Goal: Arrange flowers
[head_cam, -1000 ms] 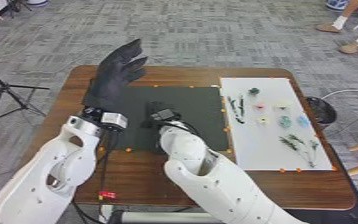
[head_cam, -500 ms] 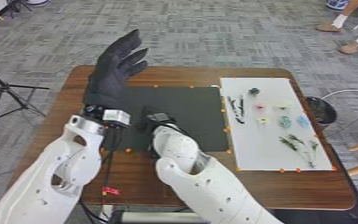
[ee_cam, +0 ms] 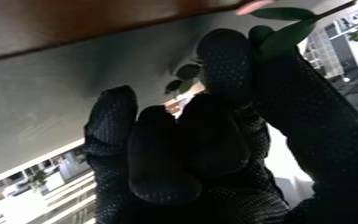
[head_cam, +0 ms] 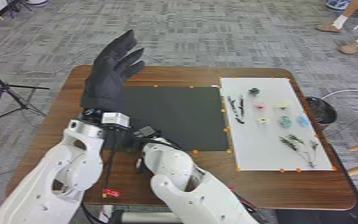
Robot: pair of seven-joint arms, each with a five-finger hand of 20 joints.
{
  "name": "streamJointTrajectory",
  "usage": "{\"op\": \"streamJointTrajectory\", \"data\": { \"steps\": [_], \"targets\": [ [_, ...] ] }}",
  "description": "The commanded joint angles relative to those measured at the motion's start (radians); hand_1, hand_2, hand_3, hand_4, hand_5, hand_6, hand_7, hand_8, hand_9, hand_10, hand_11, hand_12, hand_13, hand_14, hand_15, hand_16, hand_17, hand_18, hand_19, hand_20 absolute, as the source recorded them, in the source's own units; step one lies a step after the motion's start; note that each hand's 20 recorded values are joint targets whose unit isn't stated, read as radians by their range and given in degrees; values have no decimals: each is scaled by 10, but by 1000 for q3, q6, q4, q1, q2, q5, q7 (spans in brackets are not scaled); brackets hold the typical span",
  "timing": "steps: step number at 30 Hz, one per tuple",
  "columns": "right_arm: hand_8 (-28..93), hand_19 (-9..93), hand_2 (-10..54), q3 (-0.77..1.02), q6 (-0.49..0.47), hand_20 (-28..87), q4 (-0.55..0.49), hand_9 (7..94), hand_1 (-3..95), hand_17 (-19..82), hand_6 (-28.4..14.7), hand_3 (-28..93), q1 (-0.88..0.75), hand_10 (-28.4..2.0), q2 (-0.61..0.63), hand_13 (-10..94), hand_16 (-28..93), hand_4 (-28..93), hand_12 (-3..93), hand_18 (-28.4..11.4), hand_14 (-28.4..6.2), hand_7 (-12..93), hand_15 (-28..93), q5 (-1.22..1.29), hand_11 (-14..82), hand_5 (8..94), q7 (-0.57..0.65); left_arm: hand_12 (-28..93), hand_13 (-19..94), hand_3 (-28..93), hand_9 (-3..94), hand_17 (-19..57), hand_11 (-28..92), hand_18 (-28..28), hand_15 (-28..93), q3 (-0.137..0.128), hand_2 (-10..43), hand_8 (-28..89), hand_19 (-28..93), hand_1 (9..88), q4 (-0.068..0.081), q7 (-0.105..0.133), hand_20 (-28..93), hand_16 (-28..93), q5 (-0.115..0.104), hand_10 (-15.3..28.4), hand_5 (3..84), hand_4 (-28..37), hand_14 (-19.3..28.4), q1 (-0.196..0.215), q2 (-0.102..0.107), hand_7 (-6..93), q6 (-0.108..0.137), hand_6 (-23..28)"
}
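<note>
— Operator, I look first for the containers. Which one do you have?
— You have a dark bin [head_cam: 321, 110], standing to the right of the white sheet [head_cam: 262, 162], lower than it. What is in the bin, I cannot tell you.
— And your right hand [head_cam: 135, 140], what is its state?
— It is to the left of the white sheet, well apart from it. In the right wrist view, your thumb and a finger are pinching a leafy stem [ee_cam: 291, 37].
— In which direction does this stem point?
— Its long axis goes slantwise across your fingertips, and one leafy part sticks out past the thumb. A pink piece [ee_cam: 254, 6] is near these leaves; if it is joined to them, I cannot tell you.
— Your left hand [head_cam: 107, 75]?
— It is released, the fingers extended away from you, also to the left of the white sheet.
— What do you have on the sheet?
— Two dark twigs [head_cam: 240, 114] lie lengthwise near its left edge. Small flower heads [head_cam: 285, 121] are to the right of them. On its near part, green sprigs [head_cam: 295, 142] have their leafy ends pointing away from you, and their stems toward you.
</note>
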Motion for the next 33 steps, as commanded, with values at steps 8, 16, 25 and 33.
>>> {"op": "streamJointTrajectory", "data": {
  "steps": [8,16,25,33],
  "targets": [
    [278,896,-95,6,52,358,47,819,396,343,-5,858,7,-84,-13,737,437,-103,612,-227,-109,483,898,-30,687,772,34,211,183,600,209,-125,109,227,153,3,-74,-98,441,245,-3,6,73,78,-3,97,248,-283,132,0,-25,191,-9,20],
    [272,895,-95,-5,42,357,24,820,401,343,-4,853,-8,-85,-3,737,436,-112,610,-226,-109,483,897,-25,685,774,10,212,183,600,209,-125,109,228,152,2,-74,-97,441,245,-3,11,73,79,-3,97,248,-283,132,1,-27,190,-11,20],
    [246,894,-95,6,25,356,39,818,418,342,4,832,-12,-83,-4,738,437,-157,608,-225,-108,460,893,-43,678,778,30,212,183,598,208,-125,109,227,152,2,-73,-97,441,245,-2,12,72,80,-2,97,247,-283,132,4,-33,191,-16,19],
    [226,887,-95,22,-12,355,38,797,382,327,1,802,-9,-88,4,724,443,-235,612,-226,-112,441,881,-36,664,771,51,212,183,598,209,-125,109,228,153,3,-73,-97,441,245,5,6,73,79,-2,97,247,-283,133,-3,-37,190,-23,19]
  ]
}}
